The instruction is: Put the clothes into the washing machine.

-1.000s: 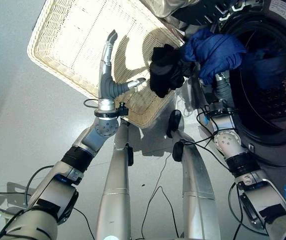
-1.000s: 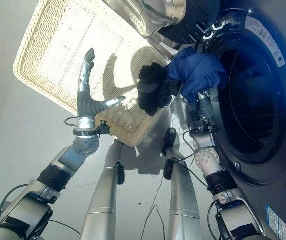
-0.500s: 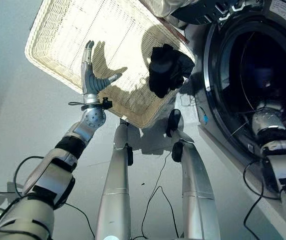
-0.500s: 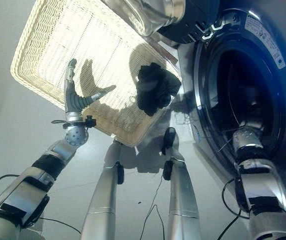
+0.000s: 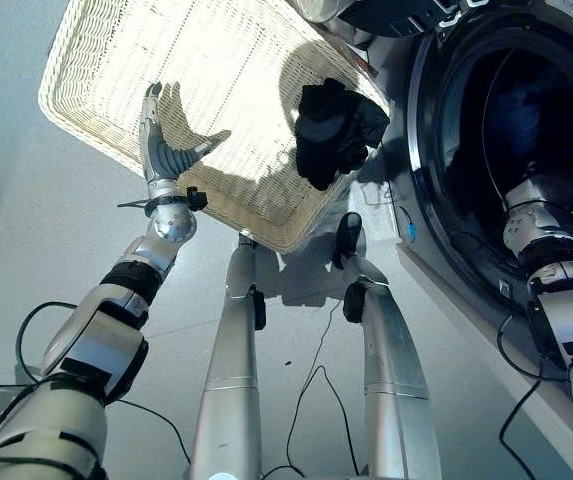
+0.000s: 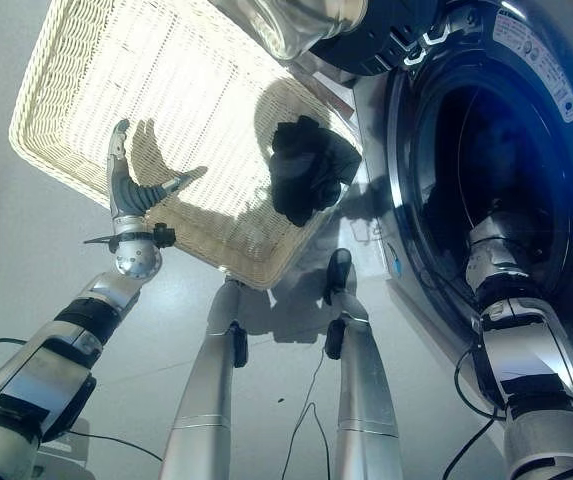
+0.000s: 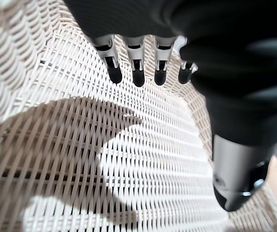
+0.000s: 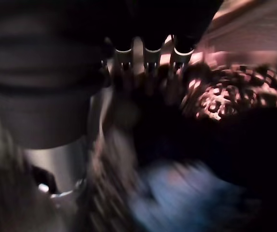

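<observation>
A black garment (image 5: 331, 135) lies bunched in the right corner of the white wicker basket (image 5: 96, 60), next to the washing machine's round opening (image 5: 421, 150). My left hand (image 5: 161, 145) is open above the basket's near rim, well to the left of the garment, and its straight fingers (image 7: 136, 67) hang over bare wicker. My right arm reaches into the dark drum. In the right wrist view my right hand (image 8: 150, 58) has its fingers stretched out, open, with a blue garment (image 8: 177, 203) lying loose in the drum beyond them.
The machine's open door (image 6: 296, 25), with its shiny glass bowl, hangs over the basket's far right corner. Grey floor (image 5: 26, 260) spreads to the left of the basket. The drum's perforated metal wall (image 8: 225, 94) shows close to my right hand.
My right hand has carried the blue garment from in front of the opening into the drum and let it go. My left hand has moved left along the basket's rim.
</observation>
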Tool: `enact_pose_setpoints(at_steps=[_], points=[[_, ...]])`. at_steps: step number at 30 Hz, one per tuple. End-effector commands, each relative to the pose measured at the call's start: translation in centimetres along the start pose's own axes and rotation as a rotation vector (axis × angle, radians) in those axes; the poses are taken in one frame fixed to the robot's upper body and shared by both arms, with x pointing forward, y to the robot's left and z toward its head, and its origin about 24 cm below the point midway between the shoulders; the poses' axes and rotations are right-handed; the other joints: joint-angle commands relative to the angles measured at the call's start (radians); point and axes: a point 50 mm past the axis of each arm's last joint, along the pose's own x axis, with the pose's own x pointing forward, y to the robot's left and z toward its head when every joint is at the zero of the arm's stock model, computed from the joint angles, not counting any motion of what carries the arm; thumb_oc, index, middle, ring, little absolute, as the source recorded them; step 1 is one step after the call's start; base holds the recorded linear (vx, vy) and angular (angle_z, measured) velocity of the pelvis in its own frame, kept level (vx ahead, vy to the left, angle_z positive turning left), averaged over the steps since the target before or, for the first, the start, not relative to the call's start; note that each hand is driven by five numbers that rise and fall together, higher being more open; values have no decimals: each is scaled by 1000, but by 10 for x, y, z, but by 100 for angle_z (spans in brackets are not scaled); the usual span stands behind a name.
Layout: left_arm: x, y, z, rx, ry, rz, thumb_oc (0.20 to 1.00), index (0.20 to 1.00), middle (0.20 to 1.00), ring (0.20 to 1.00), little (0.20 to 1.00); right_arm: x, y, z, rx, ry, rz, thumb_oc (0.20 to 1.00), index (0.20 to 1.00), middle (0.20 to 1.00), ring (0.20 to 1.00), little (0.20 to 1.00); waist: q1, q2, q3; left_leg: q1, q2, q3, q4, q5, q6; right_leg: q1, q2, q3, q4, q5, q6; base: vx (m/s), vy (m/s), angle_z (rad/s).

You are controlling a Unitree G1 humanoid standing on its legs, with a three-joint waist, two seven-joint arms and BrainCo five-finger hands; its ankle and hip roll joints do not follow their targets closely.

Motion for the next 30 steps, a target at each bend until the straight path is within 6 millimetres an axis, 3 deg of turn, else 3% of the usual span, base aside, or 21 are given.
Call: enact_pose_setpoints(at_steps=[1, 6, 10, 16, 17, 25, 30], points=[[16, 0, 15, -34, -27, 42, 1000, 1000, 1000, 1000, 1000, 27, -25, 29, -189, -117, -26, 1000, 1000, 1000, 1000, 1000, -1, 20, -23, -13, -52, 17, 136, -160, -6, 73, 44, -38, -221, 170, 117, -6, -5, 3], [19, -4, 21, -38, -46, 47, 1000, 1000, 1000, 1000, 1000, 4, 3, 7, -209, -83, 98, 1000, 1000, 1000, 1000, 1000, -1, 28, -23, -17, -52, 26, 125, -160, -1, 63, 43, -42, -218, 163, 116, -1, -1, 1], [18, -7, 23, -43, -45, 68, 1000, 1000, 1000, 1000, 1000, -20, 22, -1, -177, -150, 138, 1000, 1000, 1000, 1000, 1000, -12, 32, -23, -19, -51, 38, 115, -157, -3, 53, 46, -35, -218, 160, 115, -4, 22, 0], [17, -5, 21, -39, -32, 118, 1000, 1000, 1000, 1000, 1000, -56, 41, 4, -147, -357, 234, 1000, 1000, 1000, 1000, 1000, -37, 34, -23, -27, -49, 55, 110, -156, -8, 38, 54, -21, -217, 152, 114, -15, 59, -1], [14, -4, 19, -36, -30, 130, 1000, 1000, 1000, 1000, 1000, -71, 46, 3, -135, -424, 268, 1000, 1000, 1000, 1000, 1000, -44, 34, -23, -29, -49, 60, 111, -154, -10, 34, 56, -16, -215, 150, 113, -16, 55, 1], [9, -3, 15, -25, -13, 159, 1000, 1000, 1000, 1000, 1000, -118, 57, 7, -107, -663, 432, 1000, 1000, 1000, 1000, 1000, -63, 34, -23, -27, -47, 73, 109, -151, -14, 29, 58, -6, -209, 140, 112, -9, 31, -1], [6, -2, 10, -41, 16, 176, 1000, 1000, 1000, 1000, 1000, -160, 68, 13, -127, -882, 598, 1000, 1000, 1000, 1000, 1000, -65, 36, -23, -21, -46, 78, 115, -147, -17, 33, 53, -6, -199, 129, 111, -2, 6, 0]])
